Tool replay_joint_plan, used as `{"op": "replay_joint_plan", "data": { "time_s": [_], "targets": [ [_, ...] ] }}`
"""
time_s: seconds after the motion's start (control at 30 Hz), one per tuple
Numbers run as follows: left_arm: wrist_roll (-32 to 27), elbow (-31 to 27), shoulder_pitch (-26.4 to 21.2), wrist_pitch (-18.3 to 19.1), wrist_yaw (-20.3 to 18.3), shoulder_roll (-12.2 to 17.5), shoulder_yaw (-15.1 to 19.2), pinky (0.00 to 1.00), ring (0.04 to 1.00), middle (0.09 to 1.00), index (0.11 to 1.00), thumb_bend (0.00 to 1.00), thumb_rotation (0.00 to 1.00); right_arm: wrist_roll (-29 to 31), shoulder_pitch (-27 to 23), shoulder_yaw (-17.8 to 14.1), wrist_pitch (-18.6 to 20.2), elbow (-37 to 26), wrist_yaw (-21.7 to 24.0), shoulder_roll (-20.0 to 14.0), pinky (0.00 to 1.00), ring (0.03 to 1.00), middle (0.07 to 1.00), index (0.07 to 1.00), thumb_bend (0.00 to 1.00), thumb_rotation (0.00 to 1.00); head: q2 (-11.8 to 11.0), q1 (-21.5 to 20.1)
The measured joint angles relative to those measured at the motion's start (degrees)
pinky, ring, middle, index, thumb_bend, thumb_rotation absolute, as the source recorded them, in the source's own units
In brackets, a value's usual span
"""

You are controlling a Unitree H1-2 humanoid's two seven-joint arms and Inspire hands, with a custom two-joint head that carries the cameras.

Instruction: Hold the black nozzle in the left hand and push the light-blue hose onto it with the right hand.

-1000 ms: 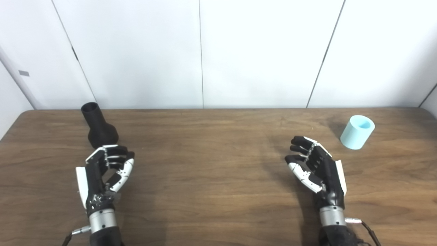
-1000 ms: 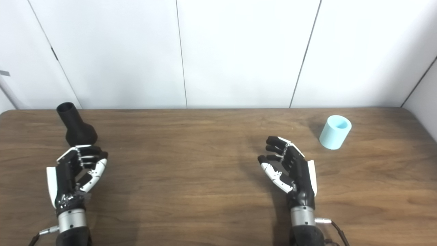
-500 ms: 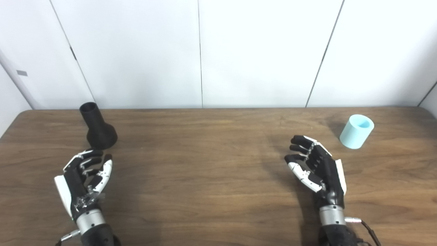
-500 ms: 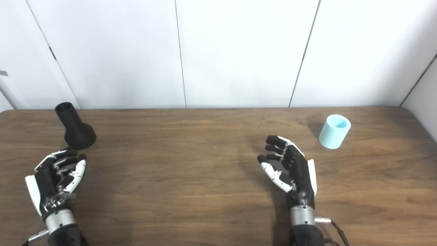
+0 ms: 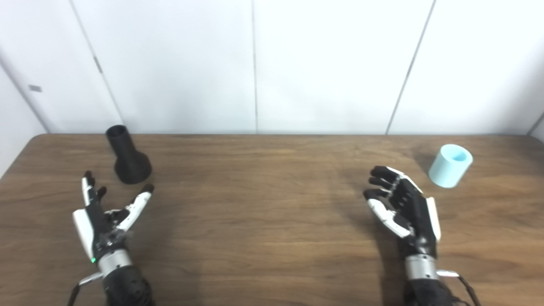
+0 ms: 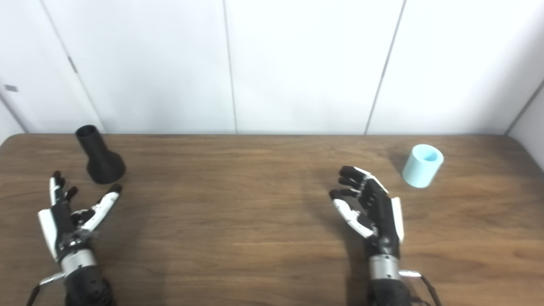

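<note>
The table (image 5: 272,238) is dark wood with visible grain, slightly shiny. Beyond the left hand (image 5: 102,212), the nozzle (image 5: 127,157) looks matt black plastic. Beyond the right hand (image 5: 403,208), the hose (image 5: 449,166) looks smooth, matt, light-blue plastic.

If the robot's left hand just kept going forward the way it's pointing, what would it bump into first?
Probably the black nozzle. The open left hand points up the table toward it, with bare wood between. Its fingers might slip just left of it; depth is unclear.

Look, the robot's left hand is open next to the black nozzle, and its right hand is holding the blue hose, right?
Not quite: the right hand holds nothing. The left eye view shows the light-blue hose standing apart from it on the table. The left hand is open near the black nozzle.
</note>
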Motion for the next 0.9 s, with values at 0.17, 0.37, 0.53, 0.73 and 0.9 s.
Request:
{"op": "replay_joint_plan", "data": {
  "time_s": [0.17,0.37,0.53,0.73,0.9],
  "targets": [
    [-0.01,1.30,-1.01,0.34,0.02,0.73,-0.08,0.79,0.947,1.000,1.000,0.94,0.28,2.57,-0.84,-0.74,-1.28,1.24,1.00,-1.76,0.63,0.705,0.707,0.667,0.25,0.07,0.09,2.10],
    [-0.04,2.74,-2.04,0.67,0.51,0.78,0.21,0.83,0.955,1.000,1.000,0.94,0.27,3.45,-0.99,-0.97,-2.04,1.68,1.71,-2.14,0.66,0.726,0.720,0.678,0.26,0.12,-0.26,5.97],
    [-0.46,4.22,-3.57,1.09,0.52,1.10,0.79,0.92,0.989,1.000,1.000,0.93,0.28,5.43,-1.60,-1.44,-2.04,2.64,2.92,-3.32,0.67,0.744,0.740,0.698,0.26,0.06,-0.62,8.18],
    [0.28,8.02,-6.57,2.06,2.87,1.94,1.18,1.00,0.997,1.000,1.000,0.92,0.29,6.28,-2.68,-2.19,-3.12,4.56,3.67,-5.17,0.64,0.723,0.731,0.691,0.23,0.03,-1.93,14.06],
    [0.51,11.59,-8.82,1.93,4.60,3.12,1.43,1.00,1.000,1.000,1.000,0.90,0.26,6.19,-2.97,-2.84,-3.06,4.83,3.59,-5.47,0.61,0.692,0.705,0.671,0.24,0.20,-1.85,16.43]
  ]
}}
